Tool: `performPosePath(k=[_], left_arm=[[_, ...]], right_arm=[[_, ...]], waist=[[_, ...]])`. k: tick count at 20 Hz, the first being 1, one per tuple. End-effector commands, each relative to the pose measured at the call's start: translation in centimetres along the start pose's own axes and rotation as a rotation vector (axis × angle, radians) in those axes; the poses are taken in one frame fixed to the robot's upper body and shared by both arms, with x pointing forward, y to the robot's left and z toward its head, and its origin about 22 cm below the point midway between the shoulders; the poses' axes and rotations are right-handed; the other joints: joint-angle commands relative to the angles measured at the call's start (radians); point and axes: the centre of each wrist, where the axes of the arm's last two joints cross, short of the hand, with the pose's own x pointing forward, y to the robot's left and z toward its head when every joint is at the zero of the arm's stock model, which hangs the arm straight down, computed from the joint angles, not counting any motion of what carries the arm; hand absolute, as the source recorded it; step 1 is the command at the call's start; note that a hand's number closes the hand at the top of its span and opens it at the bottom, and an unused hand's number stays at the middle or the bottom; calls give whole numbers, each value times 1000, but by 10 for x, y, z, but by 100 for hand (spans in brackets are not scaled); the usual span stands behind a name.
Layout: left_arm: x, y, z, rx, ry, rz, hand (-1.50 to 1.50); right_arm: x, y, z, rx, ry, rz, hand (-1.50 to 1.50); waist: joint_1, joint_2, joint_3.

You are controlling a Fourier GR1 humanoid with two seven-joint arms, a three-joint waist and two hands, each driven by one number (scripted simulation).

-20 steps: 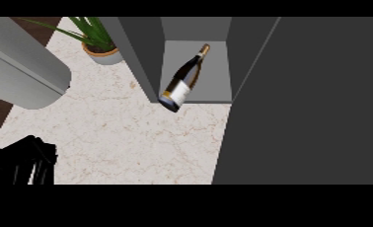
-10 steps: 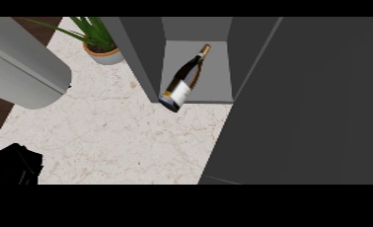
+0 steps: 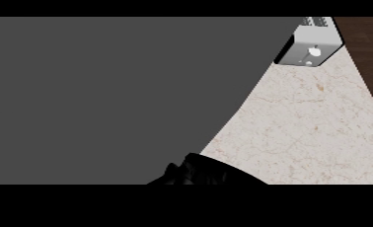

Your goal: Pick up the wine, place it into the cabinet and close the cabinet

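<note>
The cabinet (image 3: 124, 97) fills the left and middle of the head view as one flat dark grey surface; its inside and its door edge do not show. No wine bottle shows anywhere. A black hand (image 3: 207, 172), which I take for my right hand, pokes up from the lower edge against the cabinet's lower corner, where the grey surface meets the counter. Only its upper part shows, as a dark lump. My left hand is out of the picture.
Pale marble counter (image 3: 306, 127) spreads to the right of the cabinet. A silver appliance with a round knob (image 3: 310, 48) stands at the top right. A dark wooden strip (image 3: 358, 43) runs along the right edge.
A grey surface now covers the left and middle: the open cabinet with the bottle, the plant and the left hand are gone. Grey cabinet surface, a silver appliance and a hand at the bottom now show.
</note>
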Motion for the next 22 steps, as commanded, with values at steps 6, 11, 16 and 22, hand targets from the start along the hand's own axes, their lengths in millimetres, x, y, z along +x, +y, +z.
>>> performPosePath(k=[6, 11, 16, 22], left_arm=[[7, 7, -3, -17, -5, -7, 150], [3, 10, 3, -26, 10, 0, 150], [6, 17, 19, -17, 14, 13, 150], [2, 8, 7, -20, 7, -14, 150]], right_arm=[[-4, -19, -74, -55, 7, -54, 150], [-26, -56, -80, -120, -13, -113, 150], [-34, -68, -89, -184, 41, -153, 150], [-57, -94, -91, -235, 58, -145, 150]], waist=[[8, 1, 0], [4, 3, 1], [7, 1, 0], [-1, 2, 0]])
